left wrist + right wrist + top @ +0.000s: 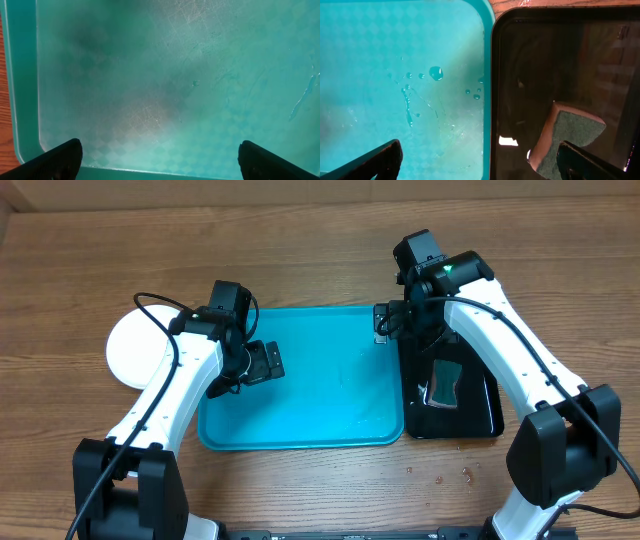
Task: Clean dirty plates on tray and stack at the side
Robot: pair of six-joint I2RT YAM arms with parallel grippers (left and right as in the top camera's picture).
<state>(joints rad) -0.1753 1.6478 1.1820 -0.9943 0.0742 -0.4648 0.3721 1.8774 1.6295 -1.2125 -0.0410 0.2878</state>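
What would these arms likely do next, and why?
Probably draw the right arm back from the tray. It holds no plates, only water drops; a white plate sits on the table to its left, the sponge lies on the black tray, and the left gripper and right gripper are open and empty. Whether other plates lie under the white one is hidden.
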